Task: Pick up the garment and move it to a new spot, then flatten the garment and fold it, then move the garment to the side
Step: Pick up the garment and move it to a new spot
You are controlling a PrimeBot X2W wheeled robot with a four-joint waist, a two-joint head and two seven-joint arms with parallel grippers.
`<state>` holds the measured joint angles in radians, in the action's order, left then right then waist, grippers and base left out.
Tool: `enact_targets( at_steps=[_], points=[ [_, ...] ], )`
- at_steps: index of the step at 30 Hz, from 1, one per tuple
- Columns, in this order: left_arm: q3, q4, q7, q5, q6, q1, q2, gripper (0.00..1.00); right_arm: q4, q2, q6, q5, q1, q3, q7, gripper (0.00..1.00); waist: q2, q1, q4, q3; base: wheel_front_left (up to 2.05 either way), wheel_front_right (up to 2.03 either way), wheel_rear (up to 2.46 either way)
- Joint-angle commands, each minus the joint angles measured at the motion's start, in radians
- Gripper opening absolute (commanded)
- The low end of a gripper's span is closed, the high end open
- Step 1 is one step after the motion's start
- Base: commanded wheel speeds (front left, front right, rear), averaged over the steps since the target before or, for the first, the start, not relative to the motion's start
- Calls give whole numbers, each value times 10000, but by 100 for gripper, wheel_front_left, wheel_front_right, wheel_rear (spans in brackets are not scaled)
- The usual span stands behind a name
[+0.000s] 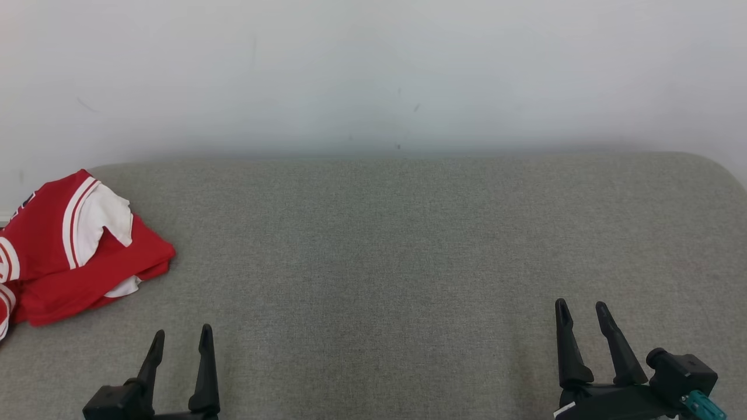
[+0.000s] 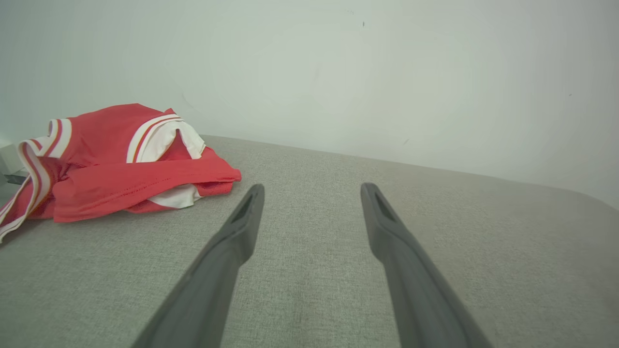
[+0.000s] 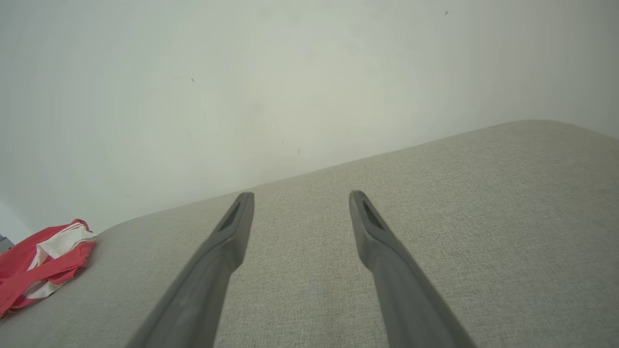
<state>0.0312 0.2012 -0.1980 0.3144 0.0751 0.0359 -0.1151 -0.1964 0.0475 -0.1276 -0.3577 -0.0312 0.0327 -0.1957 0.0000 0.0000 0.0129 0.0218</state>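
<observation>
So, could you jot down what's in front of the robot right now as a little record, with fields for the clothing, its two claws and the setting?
surface: grey woven fabric, rounded corner at far right
wall: plain white, behind the surface
garment: red with white trim, crumpled in a heap at the surface's left side
left claw: open, empty, nearer the garment but apart from it
right claw: open, empty, far from the garment
task stage: garment not yet picked up

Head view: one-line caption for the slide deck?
Red-and-white garment crumpled at the left edge of the grey surface; left gripper and right gripper open and empty at the near side.
</observation>
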Motion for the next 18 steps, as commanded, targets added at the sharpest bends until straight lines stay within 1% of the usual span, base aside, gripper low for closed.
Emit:
enact_targets(
  at_steps=[1, 9, 18],
  points=[
    [-49, 28, -88, -235, -54, -85, -35, 100, 81, 38, -41, 264, 35, 7, -117, 100, 0, 0, 7, 20, 0, 0, 0],
    [-120, 206, -260, -807, -128, -127, -124, 100, 120, 40, -40, 944, 134, 16, -279, 100, 0, 0, 39, 87, 0, 0, 0],
    [-124, 61, -406, -1362, -269, -149, -180, 100, 83, 40, -42, 1461, 207, 8, -442, 100, 0, 0, 109, 132, 0, 0, 0]
  ],
)
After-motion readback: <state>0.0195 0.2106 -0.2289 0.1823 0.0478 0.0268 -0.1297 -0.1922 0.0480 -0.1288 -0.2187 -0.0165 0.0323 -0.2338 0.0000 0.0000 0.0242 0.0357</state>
